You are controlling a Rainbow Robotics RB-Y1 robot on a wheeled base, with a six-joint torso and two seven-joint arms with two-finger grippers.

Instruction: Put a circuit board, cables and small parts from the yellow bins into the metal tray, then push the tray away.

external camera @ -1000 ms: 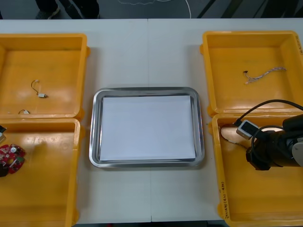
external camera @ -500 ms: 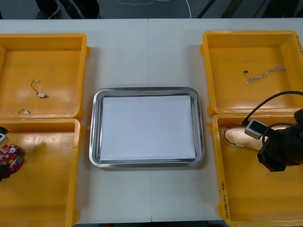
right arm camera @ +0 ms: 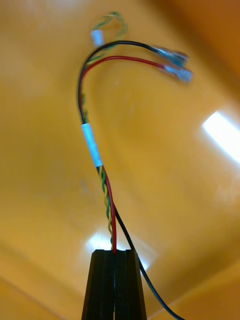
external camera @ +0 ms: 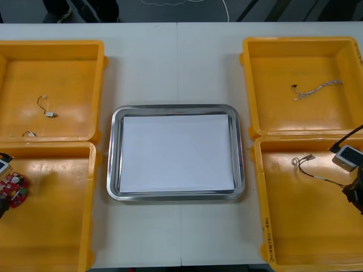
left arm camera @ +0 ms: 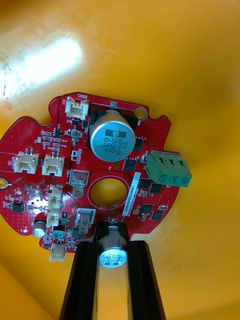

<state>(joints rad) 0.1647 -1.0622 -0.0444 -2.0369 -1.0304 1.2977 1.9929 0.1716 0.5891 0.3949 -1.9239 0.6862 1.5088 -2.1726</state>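
At the table's near left corner, within the near left yellow bin, the left gripper is closing on the round red circuit board at its rim. Its fingers are standing apart on either side of a small silver can at the board's edge. The board is carrying a bigger silver can, a green terminal block, white sockets and a centre hole.

Over the near right yellow bin, by the table's right edge, the right gripper is pinching the cable, its fingers pressed together on it. Red, black and twisted yellow-green strands, bound by a white sleeve, are arching away from the fingertips.

Four bins are flanking one white-lined metal tray at the table's middle. One twisted cable is lying in the far right bin, and two small metal parts in the far left bin.
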